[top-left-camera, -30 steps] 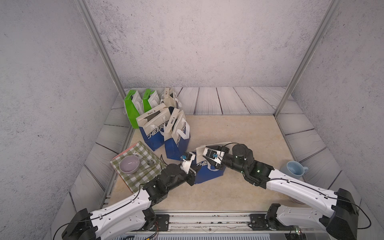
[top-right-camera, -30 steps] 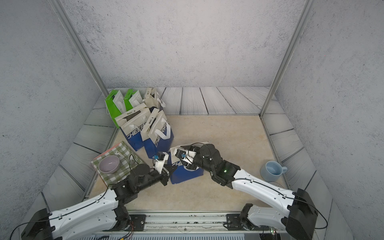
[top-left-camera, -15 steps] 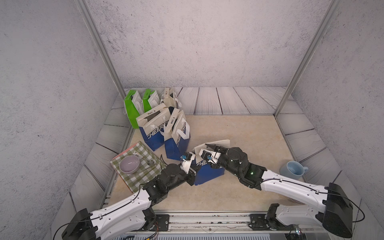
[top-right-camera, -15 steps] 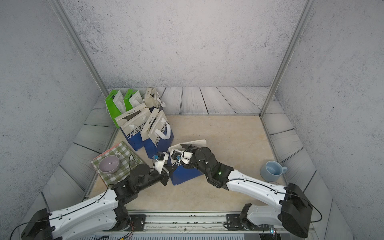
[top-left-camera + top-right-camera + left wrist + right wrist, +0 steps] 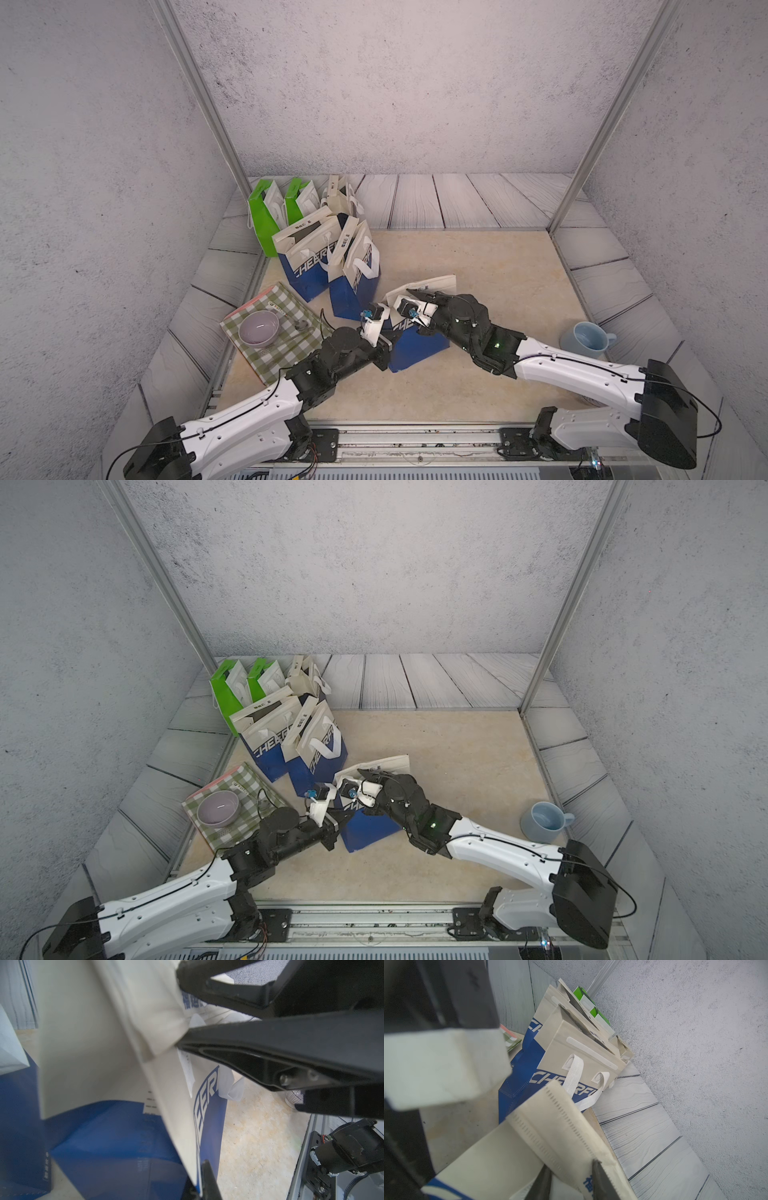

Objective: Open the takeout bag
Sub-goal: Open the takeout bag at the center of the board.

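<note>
The takeout bag point(image 5: 417, 349), blue below and beige above, stands mid-table in both top views, with its top flap point(image 5: 432, 284) bent back. My left gripper point(image 5: 385, 354) is shut on the bag's near side wall point(image 5: 180, 1126); one dark fingertip point(image 5: 207, 1180) shows against the fabric. My right gripper point(image 5: 420, 297) reaches over the bag's mouth from the right. Its jaws stand open and apart point(image 5: 570, 1180) on either side of the beige flap point(image 5: 560, 1126), which crosses the gap at a slant. The bag's inside is hidden.
Two more blue and beige bags point(image 5: 316, 257) point(image 5: 353, 274) stand just behind, with green bags point(image 5: 262, 212) in the back left corner. A checked cloth point(image 5: 286, 353) with a purple bowl point(image 5: 258, 328) lies at the left. A blue mug point(image 5: 588, 336) stands at the right.
My right gripper has turned a little over the bag's top, and its jaws have narrowed around the flap. The left arm has held still with its grip on the bag.
</note>
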Available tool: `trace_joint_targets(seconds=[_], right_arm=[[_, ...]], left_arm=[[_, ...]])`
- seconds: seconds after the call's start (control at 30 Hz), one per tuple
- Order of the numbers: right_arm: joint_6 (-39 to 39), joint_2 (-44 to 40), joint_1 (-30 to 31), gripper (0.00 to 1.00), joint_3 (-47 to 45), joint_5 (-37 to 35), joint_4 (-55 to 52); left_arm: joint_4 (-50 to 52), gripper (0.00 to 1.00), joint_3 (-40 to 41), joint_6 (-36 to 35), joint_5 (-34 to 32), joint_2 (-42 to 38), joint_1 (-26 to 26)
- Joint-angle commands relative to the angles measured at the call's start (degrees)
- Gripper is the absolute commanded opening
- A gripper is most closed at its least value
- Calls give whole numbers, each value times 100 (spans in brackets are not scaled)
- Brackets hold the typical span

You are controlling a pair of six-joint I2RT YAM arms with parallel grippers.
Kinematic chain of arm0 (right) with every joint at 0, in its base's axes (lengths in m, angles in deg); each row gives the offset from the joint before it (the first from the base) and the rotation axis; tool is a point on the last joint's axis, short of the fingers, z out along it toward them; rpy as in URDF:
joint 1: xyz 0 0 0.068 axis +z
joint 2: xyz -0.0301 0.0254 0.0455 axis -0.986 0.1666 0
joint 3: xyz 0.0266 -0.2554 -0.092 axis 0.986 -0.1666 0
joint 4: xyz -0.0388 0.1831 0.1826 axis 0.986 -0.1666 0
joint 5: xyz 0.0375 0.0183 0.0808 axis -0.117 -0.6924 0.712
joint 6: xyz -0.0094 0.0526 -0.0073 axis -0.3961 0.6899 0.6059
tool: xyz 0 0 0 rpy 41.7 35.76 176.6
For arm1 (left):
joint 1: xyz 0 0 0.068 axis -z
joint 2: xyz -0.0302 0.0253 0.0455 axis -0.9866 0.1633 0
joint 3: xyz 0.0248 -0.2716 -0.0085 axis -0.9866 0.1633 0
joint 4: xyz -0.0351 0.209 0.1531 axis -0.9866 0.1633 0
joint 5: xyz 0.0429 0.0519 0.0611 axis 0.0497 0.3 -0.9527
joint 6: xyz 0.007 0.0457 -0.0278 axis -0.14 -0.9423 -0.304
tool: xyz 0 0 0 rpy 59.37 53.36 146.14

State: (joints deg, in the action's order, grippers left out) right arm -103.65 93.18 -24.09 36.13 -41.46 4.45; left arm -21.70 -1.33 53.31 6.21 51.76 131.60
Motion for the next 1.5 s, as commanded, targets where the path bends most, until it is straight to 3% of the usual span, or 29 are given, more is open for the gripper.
trace_joint_targets(seconds=[0.0, 0.27, 0.5, 0.87, 1.0, 1.47], right_arm=[[347, 44, -54, 34, 255, -407, 146], [208, 31, -45, 44, -2, 160, 485], [186, 139, -35, 45, 186, 259, 385], [287, 251, -37, 16, 409, -124, 248], [378, 297, -34, 0, 633, -286, 45], [498, 145, -456, 0, 1485, 123, -1446]], left_arm=[[-91, 0, -125, -31, 199, -12, 32], [-91, 0, -143, -39, 230, -5, 33], [-120, 0, -189, -37, 313, 63, 34], [-96, 0, -152, -43, 331, -8, 41], [-91, 0, -126, -39, 323, -24, 39], [108, 0, 80, 6, -102, -345, 31]])
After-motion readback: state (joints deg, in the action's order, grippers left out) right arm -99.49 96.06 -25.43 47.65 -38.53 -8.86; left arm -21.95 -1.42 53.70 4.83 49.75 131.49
